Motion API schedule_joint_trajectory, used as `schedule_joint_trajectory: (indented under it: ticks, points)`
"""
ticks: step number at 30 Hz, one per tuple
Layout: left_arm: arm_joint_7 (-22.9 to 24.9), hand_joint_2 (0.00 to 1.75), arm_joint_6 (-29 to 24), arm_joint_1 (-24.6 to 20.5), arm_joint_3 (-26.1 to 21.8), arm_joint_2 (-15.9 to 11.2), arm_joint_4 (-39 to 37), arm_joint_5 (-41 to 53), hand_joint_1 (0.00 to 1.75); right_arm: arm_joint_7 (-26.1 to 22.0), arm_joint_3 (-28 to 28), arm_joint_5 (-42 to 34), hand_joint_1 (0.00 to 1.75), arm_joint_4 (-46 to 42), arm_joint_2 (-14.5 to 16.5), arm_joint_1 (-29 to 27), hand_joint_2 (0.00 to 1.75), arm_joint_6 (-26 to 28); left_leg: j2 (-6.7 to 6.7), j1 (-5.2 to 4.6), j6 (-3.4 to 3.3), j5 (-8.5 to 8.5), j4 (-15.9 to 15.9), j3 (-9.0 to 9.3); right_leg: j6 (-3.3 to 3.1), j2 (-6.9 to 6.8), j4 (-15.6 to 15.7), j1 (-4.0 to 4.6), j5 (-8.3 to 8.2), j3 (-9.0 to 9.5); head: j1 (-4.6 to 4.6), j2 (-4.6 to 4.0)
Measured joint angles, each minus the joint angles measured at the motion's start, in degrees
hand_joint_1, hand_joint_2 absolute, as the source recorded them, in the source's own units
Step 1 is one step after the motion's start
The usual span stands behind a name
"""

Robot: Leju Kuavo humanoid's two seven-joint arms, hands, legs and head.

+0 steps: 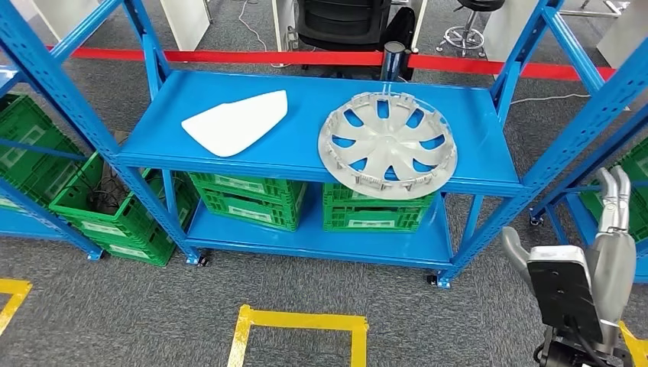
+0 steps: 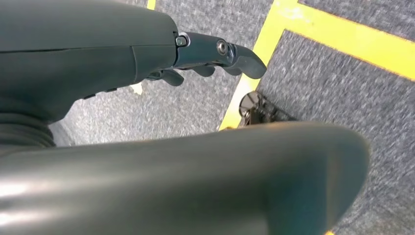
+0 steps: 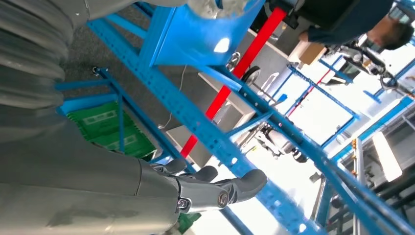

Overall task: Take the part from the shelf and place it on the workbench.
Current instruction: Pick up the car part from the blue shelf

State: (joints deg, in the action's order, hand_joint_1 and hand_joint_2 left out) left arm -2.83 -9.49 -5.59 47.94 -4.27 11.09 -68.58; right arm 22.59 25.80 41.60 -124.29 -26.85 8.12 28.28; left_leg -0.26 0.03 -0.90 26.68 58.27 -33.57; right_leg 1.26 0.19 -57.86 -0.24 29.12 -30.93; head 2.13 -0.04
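Note:
Two parts lie on the blue shelf's (image 1: 298, 145) upper board: a flat white panel (image 1: 235, 122) on the left and a silver wheel cover (image 1: 387, 145) on the right, its rim overhanging the front edge. My right hand (image 1: 604, 237) is raised at the lower right, to the right of the shelf and below its board, fingers (image 1: 613, 199) pointing up and holding nothing. In the right wrist view the right hand (image 3: 147, 191) is empty beside a shelf post (image 3: 195, 122). My left hand (image 2: 98, 49) hangs over the carpet with loose, empty fingers (image 2: 215, 51).
Green crates (image 1: 244, 200) fill the lower board, with more under the left rack (image 1: 30, 153). Yellow tape (image 1: 298, 321) marks the grey carpet in front. A red strip (image 1: 267, 56) and an office chair (image 1: 344, 23) lie behind. A person (image 3: 342, 19) is beyond the shelf.

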Motion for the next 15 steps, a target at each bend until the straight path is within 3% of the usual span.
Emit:
schedule_joint_trajectory:
  ticks: [3, 6, 8, 9, 10, 12, 15]
  points:
    - [0.1, 0.00, -0.1, -0.1, -0.2, 0.0, 0.0, 0.0, 0.00, -0.1, -0.7, -0.3, 0.00, -0.8, -0.1, -0.5, 1.75, 0.0, 0.08, 0.13, 0.95, 1.37, 2.0, -1.03, -1.01, 0.11, 0.8, -0.37, -0.38, 0.75, -0.52, 0.00]
    - [0.0, 0.00, 0.1, 0.0, -0.3, 0.1, 0.0, -0.2, 0.00, 0.0, -1.0, -1.0, 0.00, -1.1, -0.1, -0.9, 1.75, -0.4, 0.09, 0.41, 1.46, 5.39, 12.3, -6.53, -1.51, 0.08, 0.9, -0.40, -0.17, 1.17, -1.51, 0.00]
    - [0.0, 0.00, 0.3, 0.1, -0.4, 0.1, 0.0, -0.5, 0.00, 0.0, -1.0, -1.5, 0.00, -1.1, -0.1, -1.2, 1.75, -1.1, 0.09, 0.50, 1.60, 5.21, 15.8, -8.91, -1.55, 0.20, 0.8, -0.39, 0.18, 1.45, -1.87, 0.00]
    - [0.0, 0.00, 0.4, 0.2, -0.5, 0.1, 0.0, -0.5, 0.00, 0.0, -1.0, -1.6, 0.00, -1.1, -0.1, -1.3, 1.75, -1.5, 0.09, 0.53, 1.57, 3.45, 14.1, -8.38, -1.45, 0.30, 0.8, -0.41, 0.46, 1.75, -2.09, 0.00]
    - [0.0, 0.00, 0.5, 0.2, -0.5, 0.0, -0.1, -0.5, 0.00, 0.0, -1.0, -1.6, 0.00, -1.1, -0.1, -1.3, 1.75, -1.8, 0.09, 0.56, 1.46, 1.17, 10.6, -6.92, -1.30, 0.39, 0.7, -0.43, 0.80, 2.13, -2.32, 0.00]
    - [0.0, 0.00, 0.7, 0.1, -0.6, 0.0, -0.1, -0.5, 0.00, 0.0, -1.0, -1.5, 0.00, -1.1, -0.2, -1.3, 1.75, -2.8, 0.04, 0.47, 1.16, -1.50, 3.5, -3.28, -0.71, 0.51, 0.6, -0.32, 1.62, 2.24, -2.75, 0.00]
    - [-0.2, 0.00, 1.1, 0.0, -0.6, 0.0, -0.1, -0.6, 0.00, 0.7, -0.9, -1.2, 0.00, -1.2, -0.6, -1.0, 1.75, -4.9, -0.06, 0.21, 0.56, -0.64, 0.7, -1.40, 0.19, 0.52, 0.5, -0.23, 2.09, 2.37, -2.90, 0.00]
